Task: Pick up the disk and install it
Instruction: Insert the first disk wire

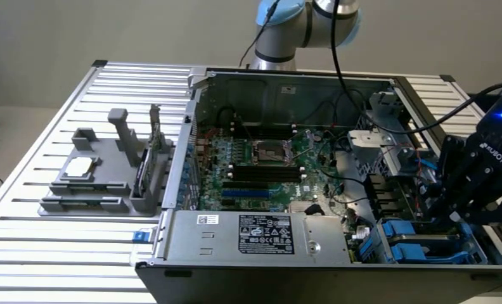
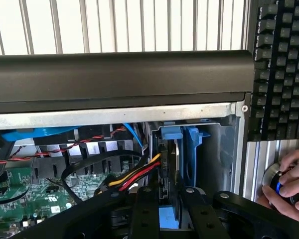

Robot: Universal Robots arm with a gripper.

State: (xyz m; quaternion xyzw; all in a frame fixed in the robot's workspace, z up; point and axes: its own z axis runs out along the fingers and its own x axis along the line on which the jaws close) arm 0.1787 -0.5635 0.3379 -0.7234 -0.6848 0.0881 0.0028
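The disk (image 2: 168,217) stands on edge in the drive bay at the corner of the open computer case (image 1: 234,272), its blue carrier frame showing between my black fingers (image 2: 145,211). My gripper (image 2: 168,199) straddles it from above, and the blue edge fills the gap between the fingers. In the exterior view my gripper (image 1: 450,212) reaches down into the case at the exterior view's right, hiding the disk there.
Red, yellow and black cables (image 2: 134,177) run just beside the bay. Blue carriers (image 1: 412,244) sit in the neighbouring slots. A keyboard (image 2: 284,69) lies outside the case, and a person's hand (image 2: 289,181) rests on a knob. A grey holder rack (image 1: 107,171) stands on the slatted table.
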